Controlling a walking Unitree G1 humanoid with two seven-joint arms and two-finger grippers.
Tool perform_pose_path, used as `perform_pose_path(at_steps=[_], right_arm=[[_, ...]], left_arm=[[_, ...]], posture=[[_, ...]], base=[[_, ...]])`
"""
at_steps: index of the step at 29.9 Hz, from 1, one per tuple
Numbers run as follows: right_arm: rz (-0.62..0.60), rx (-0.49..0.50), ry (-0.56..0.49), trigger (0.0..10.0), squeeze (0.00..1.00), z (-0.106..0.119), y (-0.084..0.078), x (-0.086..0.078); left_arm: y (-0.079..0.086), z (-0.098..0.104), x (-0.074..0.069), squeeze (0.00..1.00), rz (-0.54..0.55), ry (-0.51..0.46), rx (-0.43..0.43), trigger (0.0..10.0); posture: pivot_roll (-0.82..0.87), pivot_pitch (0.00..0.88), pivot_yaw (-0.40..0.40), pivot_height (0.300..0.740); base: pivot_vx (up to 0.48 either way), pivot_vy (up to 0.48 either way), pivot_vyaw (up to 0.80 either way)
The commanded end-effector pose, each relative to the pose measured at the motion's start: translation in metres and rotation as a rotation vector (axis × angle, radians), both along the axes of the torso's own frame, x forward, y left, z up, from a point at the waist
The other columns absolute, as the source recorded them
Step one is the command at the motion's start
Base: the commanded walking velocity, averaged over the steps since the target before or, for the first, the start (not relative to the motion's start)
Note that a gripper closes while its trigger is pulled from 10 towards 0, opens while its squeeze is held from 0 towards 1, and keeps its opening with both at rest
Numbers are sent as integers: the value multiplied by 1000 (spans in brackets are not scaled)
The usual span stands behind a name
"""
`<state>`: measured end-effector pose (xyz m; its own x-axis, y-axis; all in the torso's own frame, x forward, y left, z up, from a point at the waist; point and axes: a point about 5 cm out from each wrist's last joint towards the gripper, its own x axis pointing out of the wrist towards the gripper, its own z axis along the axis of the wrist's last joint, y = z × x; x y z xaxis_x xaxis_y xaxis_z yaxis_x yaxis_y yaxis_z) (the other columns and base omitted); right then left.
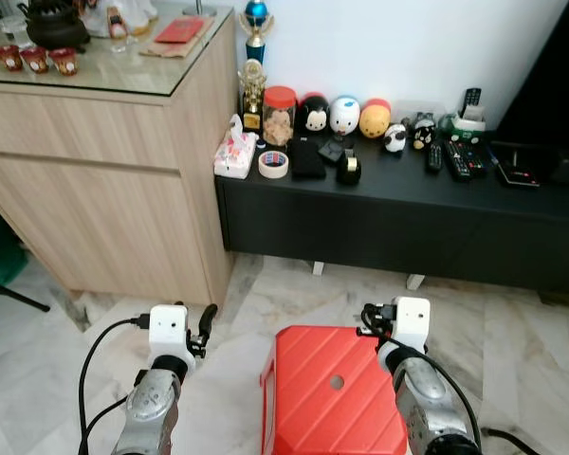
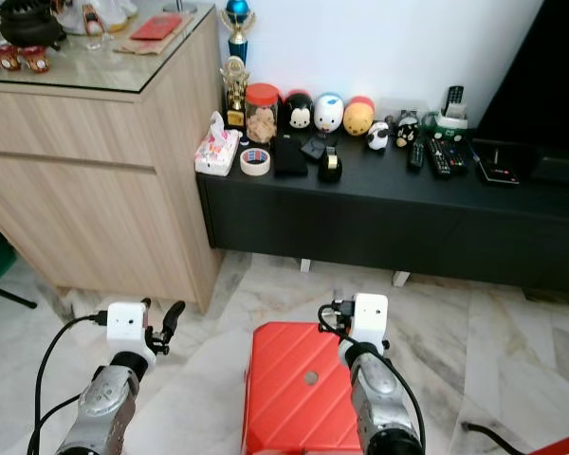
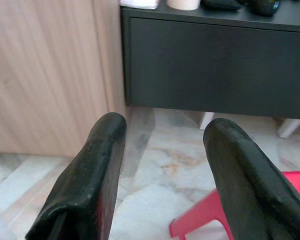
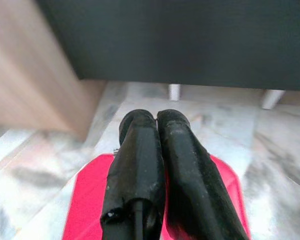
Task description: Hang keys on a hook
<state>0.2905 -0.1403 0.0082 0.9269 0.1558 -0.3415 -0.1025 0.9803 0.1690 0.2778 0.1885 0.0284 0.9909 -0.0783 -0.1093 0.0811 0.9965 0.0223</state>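
My left gripper (image 3: 162, 135) is open, with nothing between its two black fingers. It is held low over the marble floor, pointing toward the corner where the wooden cabinet (image 1: 114, 190) meets the black low console (image 1: 398, 227). My right gripper (image 4: 156, 117) is shut, its fingers pressed together above a red plastic stool (image 1: 332, 389). In the left eye view the left gripper (image 1: 207, 322) is at the lower left and the right gripper (image 1: 370, 318) is at the lower right.
On the console stand a trophy (image 1: 252, 90), a tissue pack (image 1: 234, 152), a tape roll (image 1: 273, 164), a jar (image 1: 279, 116), small toy figures (image 1: 344, 115) and remotes (image 1: 460, 156). The wooden cabinet's glass top holds small cups (image 1: 33, 59). The stool is right before me.
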Motion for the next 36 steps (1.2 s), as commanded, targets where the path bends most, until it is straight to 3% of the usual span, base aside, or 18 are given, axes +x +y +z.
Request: perform_pose_path(at_steps=[1,4,5,7,11,13,15,17,19,21,26,28,36], right_arm=[[50,-17,6,10000,0,2,2,1],[180,15,6,10000,0,8,9,2],[291,3,-17,10000,0,15,15,3],[352,-13,-42,10000,0,22,18,5],[398,-14,-89,10000,0,40,19,13],[413,-11,-96,10000,0,43,20,14],[503,-28,-125,10000,0,55,27,14],[523,-32,-130,10000,0,58,29,14],[504,30,-128,10000,0,68,33,16],[580,88,-142,10000,0,79,44,10],[644,95,-165,10000,0,88,52,5],[742,74,-178,10000,0,98,58,-4],[878,20,-152,10000,0,108,60,-14]], left_arm=[[-2,0,-2,0,-46,9,-10,10000],[-7,6,-1,0,-152,0,8,10000],[-12,8,-1,0,-229,5,12,10000],[-15,11,-1,0,-285,12,-5,10000],[-21,22,1,0,-427,14,14,10000],[-22,23,2,0,-448,12,34,10000],[-29,32,1,0,-558,16,50,10000],[-31,35,1,0,-588,23,50,10000],[-35,37,1,0,-668,56,104,10000],[-39,44,1,0,-715,58,86,10000],[-43,51,2,0,-752,50,80,10000],[-47,54,-1,0,-806,70,88,10000],[-51,58,-4,0,-838,96,80,10000]], posture=[[56,0,-81,740],[53,0,-78,740],[49,0,-77,740],[49,0,-77,740],[57,0,-83,740],[58,0,-83,740],[59,0,-83,740],[64,0,-84,740],[61,0,-81,740],[58,0,-80,740],[55,0,-82,740],[48,0,-79,740],[50,0,-84,740]], base=[[0,0,0],[0,0,0],[0,0,0],[0,0,0],[0,0,0],[0,0,0],[0,0,0],[0,0,0],[0,0,0],[0,0,0],[0,0,0],[0,0,0],[0,0,0]])
